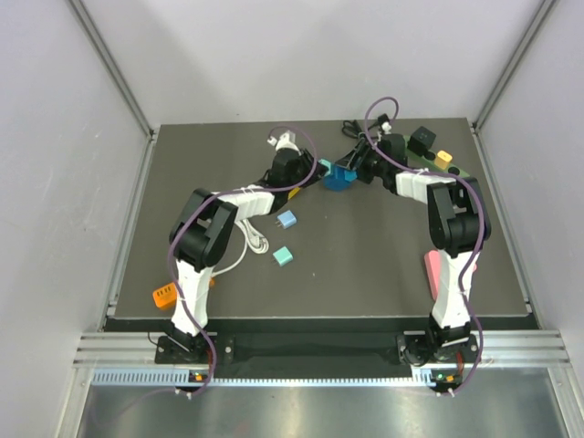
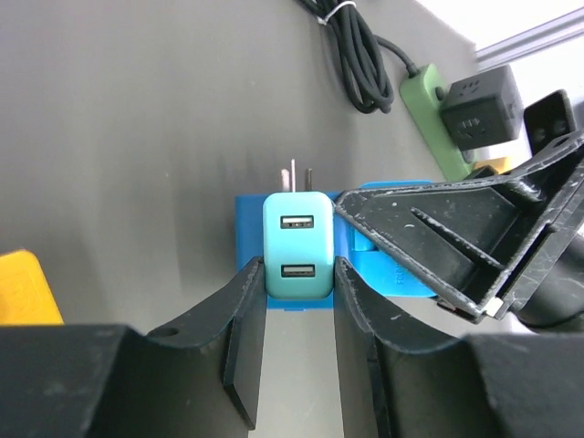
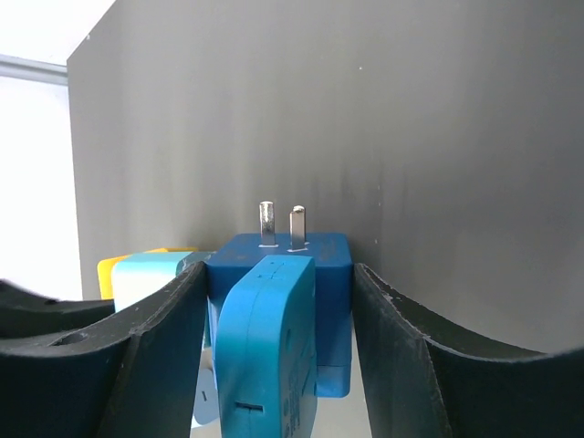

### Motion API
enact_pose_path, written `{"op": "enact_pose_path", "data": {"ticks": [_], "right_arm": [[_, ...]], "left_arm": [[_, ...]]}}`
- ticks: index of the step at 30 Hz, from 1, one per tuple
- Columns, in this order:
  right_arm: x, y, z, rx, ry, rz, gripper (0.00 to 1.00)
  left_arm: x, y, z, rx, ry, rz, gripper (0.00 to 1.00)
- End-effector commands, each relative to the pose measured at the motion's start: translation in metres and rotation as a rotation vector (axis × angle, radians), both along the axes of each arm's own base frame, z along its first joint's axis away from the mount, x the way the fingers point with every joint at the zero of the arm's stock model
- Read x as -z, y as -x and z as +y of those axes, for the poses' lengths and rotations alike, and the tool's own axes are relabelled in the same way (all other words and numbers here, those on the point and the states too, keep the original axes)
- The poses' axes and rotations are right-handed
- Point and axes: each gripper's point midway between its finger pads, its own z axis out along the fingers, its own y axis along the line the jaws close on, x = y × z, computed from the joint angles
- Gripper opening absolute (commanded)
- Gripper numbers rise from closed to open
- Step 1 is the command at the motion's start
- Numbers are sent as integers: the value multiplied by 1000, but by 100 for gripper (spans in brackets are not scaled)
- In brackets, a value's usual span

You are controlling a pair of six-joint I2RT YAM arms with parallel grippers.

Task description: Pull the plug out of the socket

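Observation:
My left gripper [image 1: 317, 168] [image 2: 297, 274] is shut on a teal two-port USB charger plug [image 2: 295, 242] [image 1: 325, 166], which sits against a dark blue adapter block [image 2: 246, 233] [image 3: 315, 265] [image 1: 339, 177]. My right gripper [image 1: 358, 168] [image 3: 278, 274] is shut on that blue block from the other side. The block's two metal prongs [image 3: 279, 224] stick out free. A lighter blue rounded plug [image 3: 269, 347] lies against the block. The socket is the dark blue block; a green power strip [image 2: 422, 94] [image 1: 459, 171] lies at the back right, apart from both grippers, with a black cube [image 2: 479, 105] [image 1: 422, 139] on it.
A coiled black cable [image 2: 351, 46] lies by the strip, and a yellow plug [image 1: 443, 159] sits on it. Loose on the mat are a light blue cube [image 1: 286, 219], a teal cube [image 1: 282, 256], an orange plug [image 1: 165, 295], a white cable [image 1: 253, 239] and a pink piece [image 1: 435, 269].

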Motion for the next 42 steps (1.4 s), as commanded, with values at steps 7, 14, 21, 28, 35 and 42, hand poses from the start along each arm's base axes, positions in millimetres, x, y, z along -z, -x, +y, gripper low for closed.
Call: {"op": "enact_pose_path", "data": {"ticks": [7,14,21,28,35,42], "right_arm": [[16,-14,-36,91,102,-1,0],[16,-14,-36,91,99,0,0],[15,-15,-36,91,102,-3,0],[18,-14,-36,91,102,4,0],[19,-14,-36,90,104,8,0],[16,-15,-34,78,98,-2,0]], "left_arm": [[-53,-27,66,-206,256,-138,0],[-42,-30,48,-117,-2,-119,0],[-64,-35,46,-72,-98,-194,0],[-64,-31,57,-36,244,-179,0],[-52,-28,63,-36,223,-177,0],[-68,-14,53,-3,5,-207,0]]}}
